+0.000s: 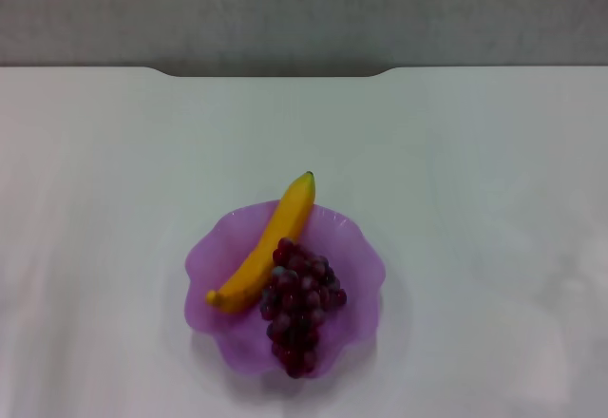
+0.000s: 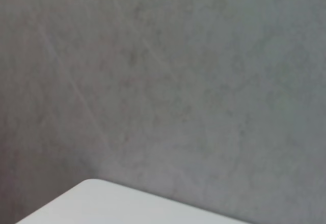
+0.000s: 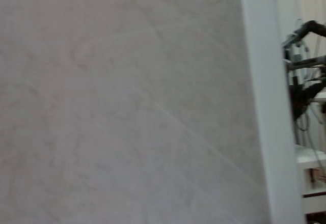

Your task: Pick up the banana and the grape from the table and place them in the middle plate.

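Observation:
In the head view the yellow banana (image 1: 269, 245) lies slantwise in the light purple plate (image 1: 356, 252), its green tip sticking out past the far rim. The bunch of dark red-purple grapes (image 1: 299, 304) lies in the plate beside the banana, touching it, and reaches toward the near rim. The plate stands on the white table (image 1: 475, 199), near the front middle. Neither gripper shows in any view. The left wrist view shows only grey floor and a corner of the table (image 2: 102, 206). The right wrist view shows grey floor and a white table edge (image 3: 262, 107).
The table's far edge has a notch (image 1: 275, 71) in the middle. In the right wrist view, dark equipment with cables (image 3: 305, 71) stands beyond the white edge.

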{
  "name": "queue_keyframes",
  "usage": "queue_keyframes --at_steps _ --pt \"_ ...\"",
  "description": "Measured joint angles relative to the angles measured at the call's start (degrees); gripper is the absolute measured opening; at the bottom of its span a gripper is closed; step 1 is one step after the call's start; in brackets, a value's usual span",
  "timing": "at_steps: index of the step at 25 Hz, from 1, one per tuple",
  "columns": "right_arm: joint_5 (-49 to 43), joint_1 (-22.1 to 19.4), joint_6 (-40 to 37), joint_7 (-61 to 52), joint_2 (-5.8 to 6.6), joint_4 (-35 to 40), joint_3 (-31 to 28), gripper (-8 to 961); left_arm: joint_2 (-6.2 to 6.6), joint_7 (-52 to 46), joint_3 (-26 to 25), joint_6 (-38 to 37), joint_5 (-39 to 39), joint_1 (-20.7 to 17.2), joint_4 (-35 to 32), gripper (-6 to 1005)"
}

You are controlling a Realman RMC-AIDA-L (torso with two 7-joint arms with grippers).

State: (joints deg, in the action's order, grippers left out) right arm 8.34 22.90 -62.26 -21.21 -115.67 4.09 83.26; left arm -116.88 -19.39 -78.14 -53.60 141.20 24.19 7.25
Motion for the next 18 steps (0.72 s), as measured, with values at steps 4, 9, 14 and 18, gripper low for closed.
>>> queue_keyframes --at_steps 4,9,14,18 --pt "0.16 -0.59 0.02 0.05 0.06 -0.29 -2.73 -1 -0.01 6.31 -0.10 3.68 -2.98 1.22 -0.60 203" --pt "0.29 -0.65 2.18 1.96 0.17 -0.64 -3.69 -1 -0.20 13.55 -0.17 7.66 -7.86 2.41 -1.14 203" --pt "0.63 -0.66 3.06 3.92 0.19 -0.66 -4.82 -1 -0.04 13.20 -0.17 7.66 -8.22 2.35 -1.03 203" --pt "0.63 -0.89 3.12 4.37 0.19 -0.66 -6.26 -1 0.06 13.57 -0.17 7.91 -8.71 2.52 -1.21 203"
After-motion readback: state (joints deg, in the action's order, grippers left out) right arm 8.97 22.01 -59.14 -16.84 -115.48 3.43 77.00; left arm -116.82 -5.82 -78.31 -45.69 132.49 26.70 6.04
